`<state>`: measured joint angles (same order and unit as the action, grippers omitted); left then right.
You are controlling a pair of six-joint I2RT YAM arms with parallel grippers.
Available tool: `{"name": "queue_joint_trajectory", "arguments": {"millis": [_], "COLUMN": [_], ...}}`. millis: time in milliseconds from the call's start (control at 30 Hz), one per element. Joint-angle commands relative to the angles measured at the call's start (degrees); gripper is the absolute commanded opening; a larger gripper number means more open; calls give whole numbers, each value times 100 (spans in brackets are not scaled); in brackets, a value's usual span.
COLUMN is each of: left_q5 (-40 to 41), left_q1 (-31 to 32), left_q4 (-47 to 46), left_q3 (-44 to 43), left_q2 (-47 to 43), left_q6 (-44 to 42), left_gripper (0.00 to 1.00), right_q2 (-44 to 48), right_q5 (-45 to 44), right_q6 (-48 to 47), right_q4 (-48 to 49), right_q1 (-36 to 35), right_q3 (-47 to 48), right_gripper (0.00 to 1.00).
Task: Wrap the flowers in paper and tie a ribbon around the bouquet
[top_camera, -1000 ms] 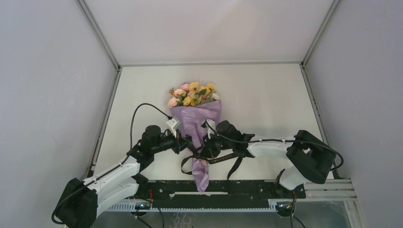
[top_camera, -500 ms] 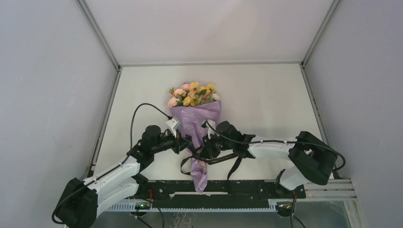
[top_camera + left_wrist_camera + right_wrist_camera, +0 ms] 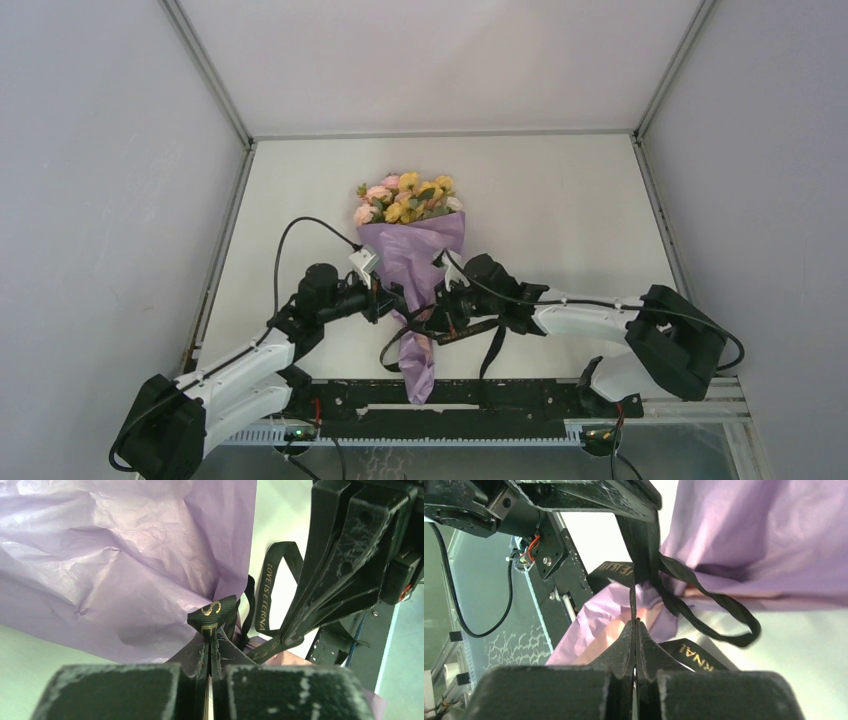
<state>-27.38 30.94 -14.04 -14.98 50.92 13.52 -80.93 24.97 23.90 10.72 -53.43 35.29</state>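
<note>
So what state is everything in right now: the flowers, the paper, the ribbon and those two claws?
flowers: bunched, poking out of the cone's wide end.
paper: crinkled, rolled into a cone, lying on the table.
ribbon: wound around the cone's narrow part, with loose loops and trailing ends.
left gripper: shut on the ribbon.
right gripper: shut, apparently pinching the ribbon too.

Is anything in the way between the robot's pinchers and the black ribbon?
Nothing visible is. The left gripper is shut on the ribbon, and the right gripper pinches another strand of it, both right beside the purple paper.
</note>
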Motion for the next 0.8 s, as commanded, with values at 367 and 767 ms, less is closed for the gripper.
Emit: {"name": "queue_joint_trajectory", "arguments": {"millis": [367, 767], "left_q5": [820, 2483], "left_q1": [-44, -166], "left_q4": [293, 3326], "left_q3": [39, -1138], "left_q2": [158, -311], "left_q6": [134, 1206], "left_gripper": [11, 67], "right_q2": [349, 195], "right_q5": [-43, -170], "right_q6": [670, 797], "right_q4": [681, 773], "right_q1": [280, 91], "right_q3": [-539, -498], "right_gripper": [0, 0]}}
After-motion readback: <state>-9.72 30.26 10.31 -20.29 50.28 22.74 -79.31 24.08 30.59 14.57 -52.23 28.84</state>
